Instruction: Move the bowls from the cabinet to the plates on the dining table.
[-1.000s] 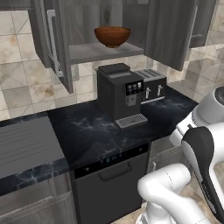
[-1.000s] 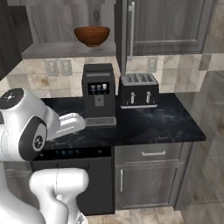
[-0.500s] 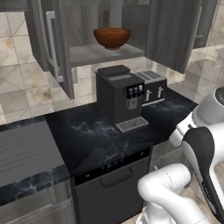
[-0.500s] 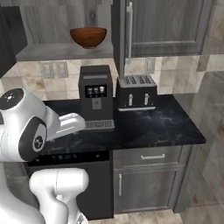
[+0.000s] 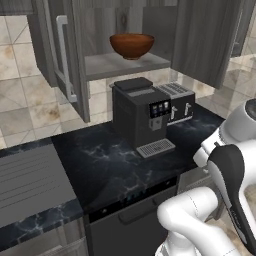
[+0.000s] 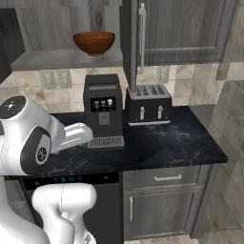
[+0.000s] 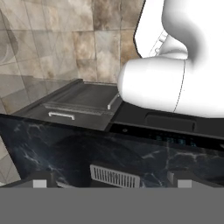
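A dark brown wood-like bowl (image 5: 131, 45) (image 6: 94, 42) stands upright on the open shelf of the dark wood-grain cabinet (image 5: 65, 60) (image 6: 181, 28), whose doors hang open to either side. My gripper (image 7: 112, 183) is open and holds nothing. It hangs in front of the black counter, above its height, and looks down past the coffee machine's drip tray (image 7: 114, 175), well below the bowl. The plates and the dining table are out of view.
A black coffee machine (image 5: 139, 120) (image 6: 102, 109) and a toaster (image 5: 177, 102) (image 6: 148, 104) stand on the black marble counter (image 5: 100, 170) (image 6: 167, 147) under the shelf. A dishwasher front (image 6: 71, 178) and grey drawers (image 6: 167, 178) lie below it. A ribbed grey draining surface (image 5: 25, 180) is at the left.
The whole picture has shifted slightly and the counter things look lower and larger, so the base has driven closer. The arm keeps its pose and the gripper stays open.
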Available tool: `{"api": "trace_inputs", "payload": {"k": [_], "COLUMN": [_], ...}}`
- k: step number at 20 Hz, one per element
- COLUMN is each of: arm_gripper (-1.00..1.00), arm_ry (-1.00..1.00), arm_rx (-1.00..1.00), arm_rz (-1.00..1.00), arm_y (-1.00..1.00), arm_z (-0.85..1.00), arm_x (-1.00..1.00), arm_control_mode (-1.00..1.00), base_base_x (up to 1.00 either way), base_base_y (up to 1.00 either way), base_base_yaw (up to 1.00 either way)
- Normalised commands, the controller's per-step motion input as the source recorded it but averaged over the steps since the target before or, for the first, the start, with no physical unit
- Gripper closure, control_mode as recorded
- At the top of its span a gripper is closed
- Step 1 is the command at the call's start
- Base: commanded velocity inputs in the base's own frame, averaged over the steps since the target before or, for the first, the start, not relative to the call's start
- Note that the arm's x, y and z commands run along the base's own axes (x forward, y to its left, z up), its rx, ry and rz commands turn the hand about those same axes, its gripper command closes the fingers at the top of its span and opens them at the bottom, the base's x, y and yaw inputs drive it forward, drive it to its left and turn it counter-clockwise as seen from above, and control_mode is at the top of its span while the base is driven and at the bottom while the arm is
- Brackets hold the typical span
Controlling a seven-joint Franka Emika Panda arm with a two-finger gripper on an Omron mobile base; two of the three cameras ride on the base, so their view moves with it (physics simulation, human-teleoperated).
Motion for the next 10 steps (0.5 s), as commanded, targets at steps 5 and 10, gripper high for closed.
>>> {"api": "trace_inputs", "payload": {"k": [5, 10], "arm_gripper": [-1.0, -1.0], "arm_ry": [0.0, 0.0], "arm_rx": [0.0, 0.0], "arm_rz": [0.0, 0.0], "arm_y": [0.0, 0.0], "arm_z": [0.0, 0.0], "arm_x": [0.0, 0.0], "arm_control_mode": [1.0, 1.0], "base_base_x": [0.0, 0.0], "base_base_y": [0.0, 0.0], "base_base_yaw": [0.0, 0.0]}}
